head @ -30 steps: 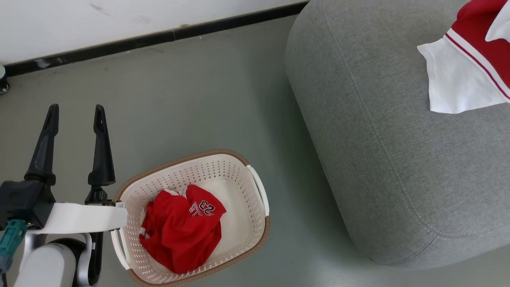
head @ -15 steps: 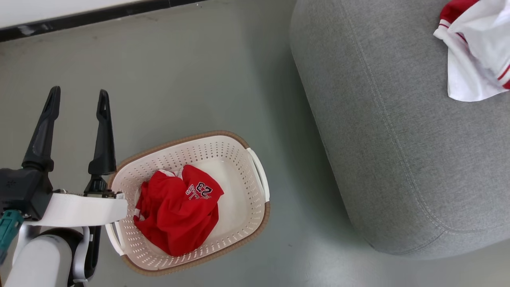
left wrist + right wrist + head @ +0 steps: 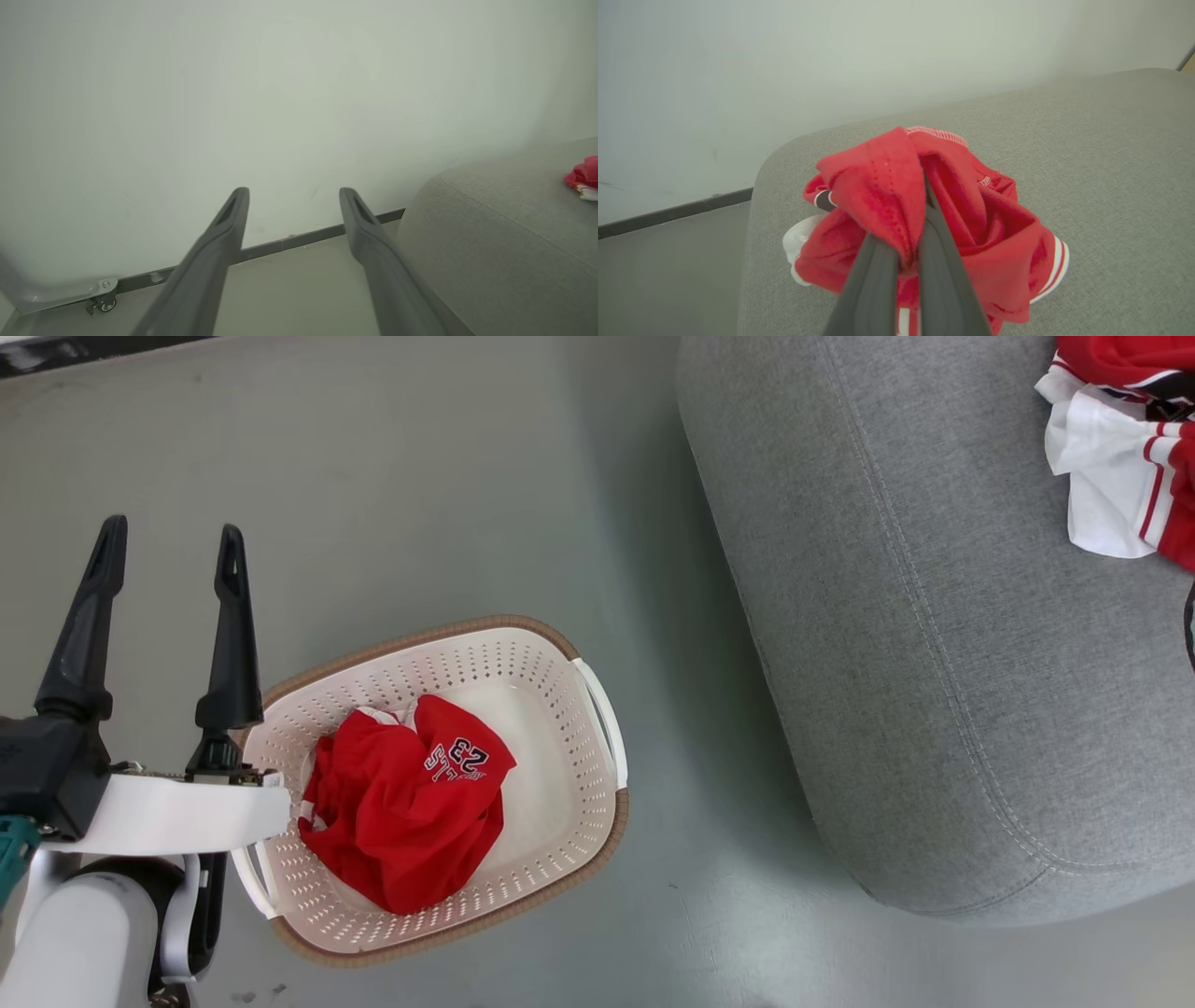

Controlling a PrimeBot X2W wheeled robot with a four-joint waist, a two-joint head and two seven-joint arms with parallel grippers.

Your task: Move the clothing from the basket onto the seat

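Head view: bright, flat, diffuse light, sharp edge to edge. There's a broad soft shadow on the floor (image 3: 672, 616) along the left flank of the seat (image 3: 887, 663) and a fainter one beside the right rim of the basket (image 3: 611, 831). Floor has a pale sheen at lower right.

Left wrist view: hazy and low contrast. Wall (image 3: 280, 93) is washed out and the corners are a bit darker. Left gripper (image 3: 294, 200) goes soft toward the bottom edge.

Right wrist view: same haze on the wall. Right gripper (image 3: 920, 210) is blurred close to the lens. Clothing (image 3: 878, 186) is a saturated red with its deep folds in self-shadow, and the seat weave is crisp.
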